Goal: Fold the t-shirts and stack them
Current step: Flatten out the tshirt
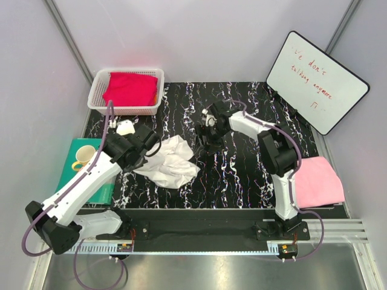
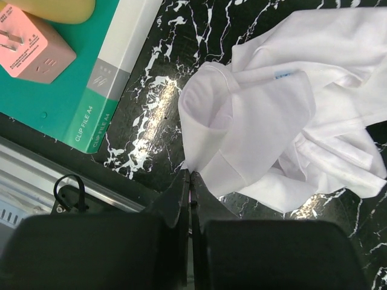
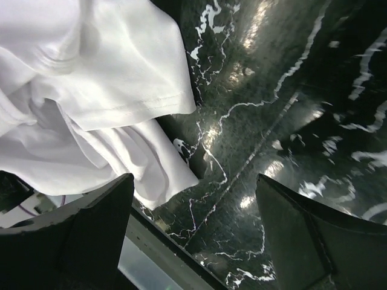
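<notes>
Okay, your left gripper (image 2: 190,178) has its fingers pressed together, tips right at the edge of the crumpled white shirt (image 1: 172,162); can't tell if any cloth is caught. That shirt lies bunched left of center on the black marbled table (image 1: 242,175). Your right gripper (image 3: 193,181) is spread wide over bare table just right of it, holding nothing. Red shirt (image 1: 130,89) sits in the white basket (image 1: 97,99), upper left. Pink shirt (image 1: 317,181) lies far right.
</notes>
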Controlling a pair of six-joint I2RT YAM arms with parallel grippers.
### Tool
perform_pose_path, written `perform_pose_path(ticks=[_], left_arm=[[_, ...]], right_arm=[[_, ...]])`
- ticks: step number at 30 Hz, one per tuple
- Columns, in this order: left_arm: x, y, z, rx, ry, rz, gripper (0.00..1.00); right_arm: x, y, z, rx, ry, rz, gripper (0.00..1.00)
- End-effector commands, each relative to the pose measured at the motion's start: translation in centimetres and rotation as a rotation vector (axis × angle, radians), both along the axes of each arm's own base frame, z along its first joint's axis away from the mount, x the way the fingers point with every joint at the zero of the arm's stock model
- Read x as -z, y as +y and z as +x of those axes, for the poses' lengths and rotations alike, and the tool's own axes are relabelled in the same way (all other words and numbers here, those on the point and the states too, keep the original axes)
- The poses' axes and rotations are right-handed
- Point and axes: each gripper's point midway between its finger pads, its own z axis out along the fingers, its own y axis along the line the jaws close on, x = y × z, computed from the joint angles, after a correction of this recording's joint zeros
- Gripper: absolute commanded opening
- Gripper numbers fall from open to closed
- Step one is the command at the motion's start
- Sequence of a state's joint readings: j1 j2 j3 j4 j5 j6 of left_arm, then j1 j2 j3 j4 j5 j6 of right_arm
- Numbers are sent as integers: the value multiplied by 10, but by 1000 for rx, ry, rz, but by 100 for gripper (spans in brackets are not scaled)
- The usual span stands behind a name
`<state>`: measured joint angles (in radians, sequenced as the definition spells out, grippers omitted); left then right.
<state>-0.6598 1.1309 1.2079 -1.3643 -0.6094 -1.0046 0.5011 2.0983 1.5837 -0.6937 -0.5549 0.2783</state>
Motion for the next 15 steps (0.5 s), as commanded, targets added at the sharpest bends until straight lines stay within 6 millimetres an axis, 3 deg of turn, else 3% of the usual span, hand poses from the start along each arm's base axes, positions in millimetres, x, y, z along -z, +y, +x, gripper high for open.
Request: perform_pose_path(ticks=[1,9,13,15], left_arm=[[13,13,-22,-14,137,82,0],[19,3,-14,7,147,69,0],[20,2,-13,14,149,71,0],[18,1,-12,19,146,68,0]], right_arm=[[12,32,-9,-69,52,55,89],[30,52,-6,-78,84,53,85],[40,59,-5,-76,107,49,75],[51,64,-4,-73,126,39,63]])
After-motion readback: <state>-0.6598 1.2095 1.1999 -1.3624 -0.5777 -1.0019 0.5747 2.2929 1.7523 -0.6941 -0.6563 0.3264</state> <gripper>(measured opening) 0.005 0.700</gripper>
